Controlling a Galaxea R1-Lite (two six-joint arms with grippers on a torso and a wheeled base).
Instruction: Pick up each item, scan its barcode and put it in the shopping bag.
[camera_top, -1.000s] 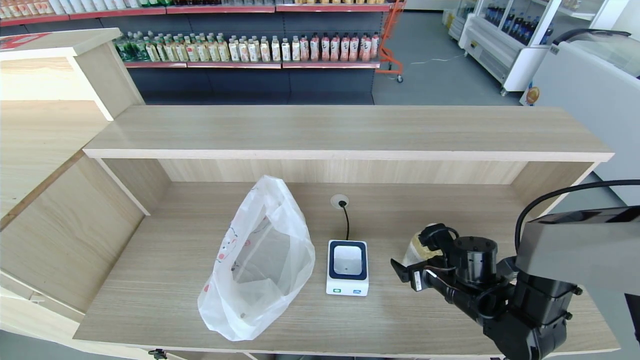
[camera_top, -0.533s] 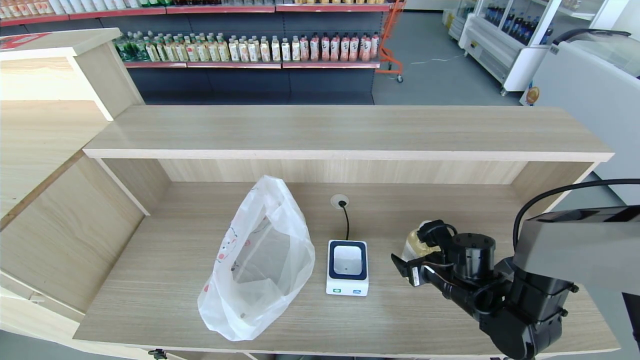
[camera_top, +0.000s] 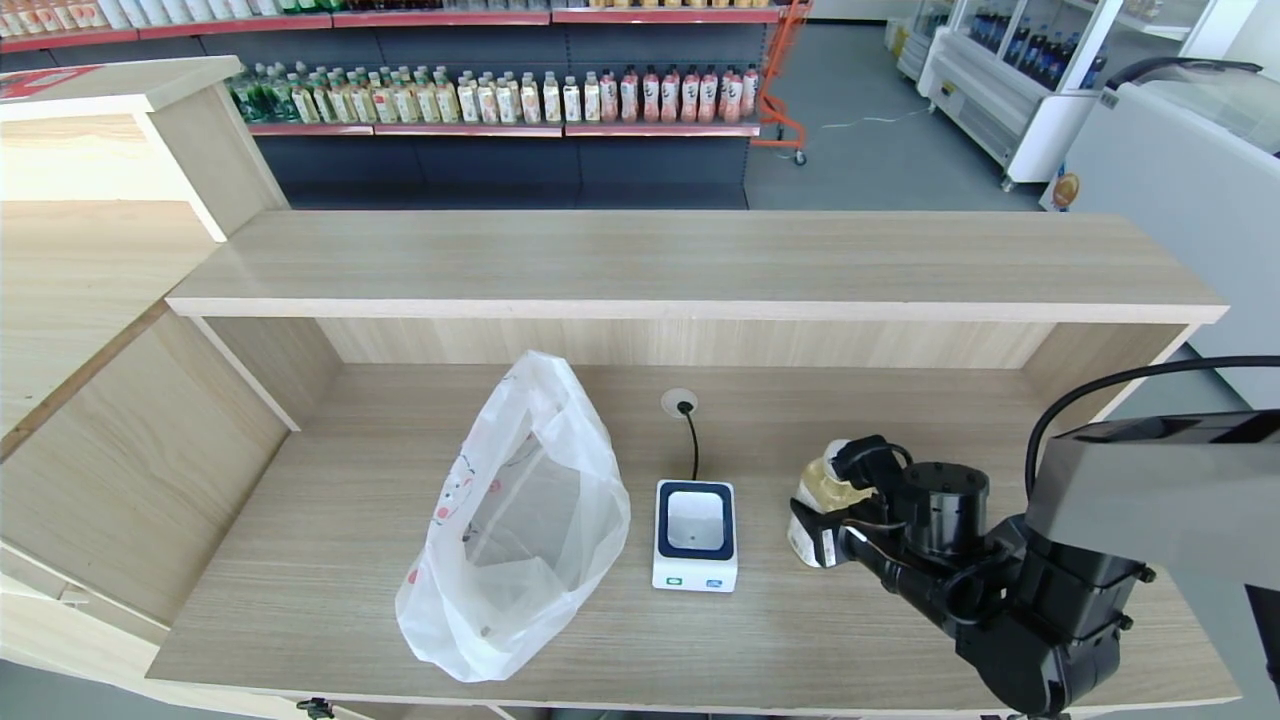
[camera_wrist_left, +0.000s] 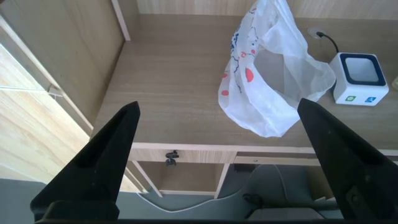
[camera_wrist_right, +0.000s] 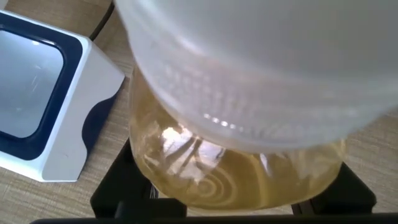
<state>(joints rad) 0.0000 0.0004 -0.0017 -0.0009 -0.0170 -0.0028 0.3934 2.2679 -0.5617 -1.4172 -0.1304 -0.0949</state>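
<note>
Light wood counter up front, a raised ledge along its far side, a wooden side panel on the left. Beyond, grey floor and a dark store shelf with red-edged racks full of drink bottles. An orange wheeled frame stands at its end. On the right, glass-fronted coolers and 1 white chest freezer. Bright, even light.

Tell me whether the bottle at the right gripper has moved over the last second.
Yes. The bottle has shifted slightly left toward the scanner, narrowing the gap between them.
</note>
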